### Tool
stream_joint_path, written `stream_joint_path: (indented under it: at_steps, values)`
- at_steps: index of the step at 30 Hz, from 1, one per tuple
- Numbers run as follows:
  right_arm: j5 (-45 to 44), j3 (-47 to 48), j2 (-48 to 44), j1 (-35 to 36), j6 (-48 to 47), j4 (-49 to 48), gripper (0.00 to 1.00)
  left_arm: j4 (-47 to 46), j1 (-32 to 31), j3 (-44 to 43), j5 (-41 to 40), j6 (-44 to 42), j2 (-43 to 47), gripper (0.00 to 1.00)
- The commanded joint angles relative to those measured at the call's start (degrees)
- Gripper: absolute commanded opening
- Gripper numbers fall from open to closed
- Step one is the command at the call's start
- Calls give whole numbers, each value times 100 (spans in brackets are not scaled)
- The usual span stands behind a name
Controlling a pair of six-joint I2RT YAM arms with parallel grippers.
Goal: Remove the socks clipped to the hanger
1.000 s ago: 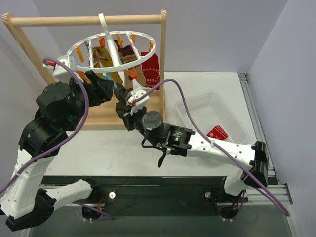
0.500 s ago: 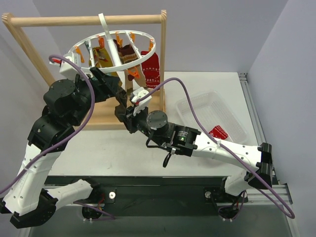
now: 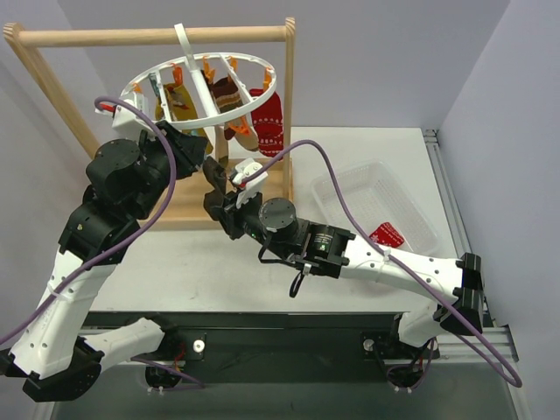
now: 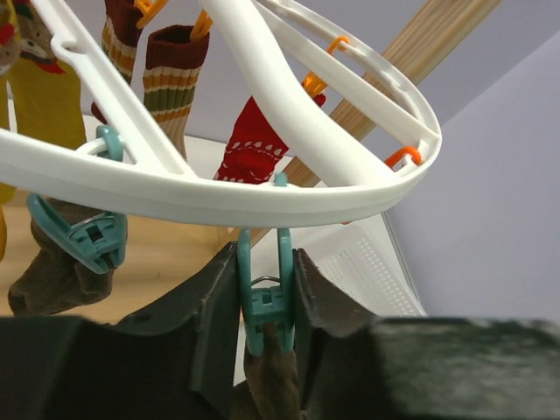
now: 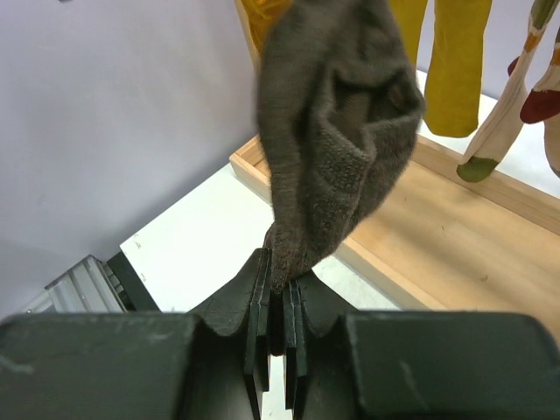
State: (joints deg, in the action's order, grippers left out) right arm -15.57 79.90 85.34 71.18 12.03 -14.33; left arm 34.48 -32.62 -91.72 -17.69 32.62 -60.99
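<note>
— What are your tools doing?
— My left tool (image 4: 265,278) is squeezing a teal clip (image 4: 264,308) under the rim of the hanger (image 4: 219,188), which is hanging on the wooden rack (image 3: 157,37) at the worktop's (image 3: 219,262) far-left corner. My right tool (image 5: 277,297) is gripping the lower end of the brown sock (image 5: 337,131).
— Other socks?
— They're hanging clipped; a red sock (image 3: 386,235) is lying in the basket (image 3: 350,188) by the right edge.

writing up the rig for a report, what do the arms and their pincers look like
Both the left arm and right arm have white links and bulky black round joints. A purple cable loops loosely along each. The left pincer and right pincer have two matte black fingers each.
</note>
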Motion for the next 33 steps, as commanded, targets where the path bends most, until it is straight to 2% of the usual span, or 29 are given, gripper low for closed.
stream_joint_path:
  at_steps: [1,6,10,18,26,33]
  values:
    - [-51,-71,-316,-34,10,-184,0,-495,37,5,205,-63,-9,25]
    - [-349,-308,-474,-60,1,-97,0,-530,37,67,266,-81,8,11]
    - [-1086,-466,-667,-279,228,490,0,-539,37,111,284,-107,43,10]
    - [-1756,-1291,-1660,-1421,1791,2038,0,-609,37,190,363,-116,35,10]
    - [-1159,-2644,-2776,-3117,2892,3102,0,-749,37,225,460,-89,-9,11]
    - [-641,-3111,-2646,-4452,2954,3841,4,-899,37,251,565,-54,-53,12]
